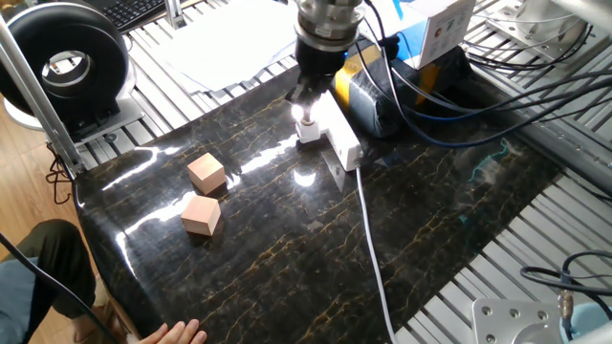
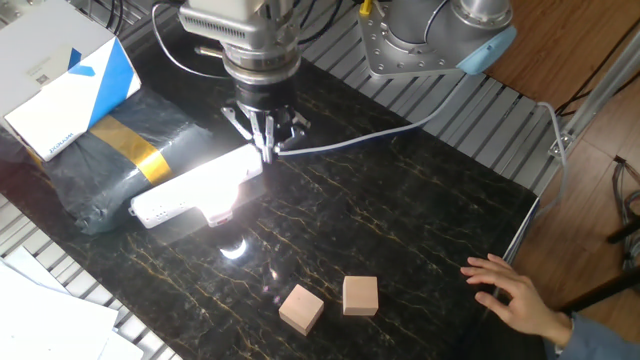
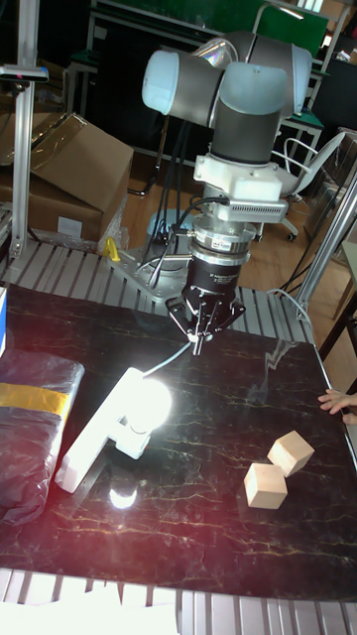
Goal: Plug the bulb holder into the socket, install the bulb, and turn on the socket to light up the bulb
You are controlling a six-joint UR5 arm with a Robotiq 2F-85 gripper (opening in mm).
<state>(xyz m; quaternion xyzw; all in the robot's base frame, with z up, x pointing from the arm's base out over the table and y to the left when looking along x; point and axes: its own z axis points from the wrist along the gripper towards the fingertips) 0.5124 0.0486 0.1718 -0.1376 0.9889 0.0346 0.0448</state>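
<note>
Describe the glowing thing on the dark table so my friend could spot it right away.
Start at the black marbled table and find the long white socket strip lying beside the dark wrapped package. In a white holder sticking out from the strip's side sits the bulb. It is the only thing shining, unlike the two plain wooden cubes.

Robotics lab or workshop: UR5 arm (image 3: 243,109) bolted to slatted aluminium bench (image 2: 470,115) at 12 o'clock, cable bundles (image 1: 497,81), cardboard box (image 3: 74,174), office chair (image 3: 297,159) behind.
</note>
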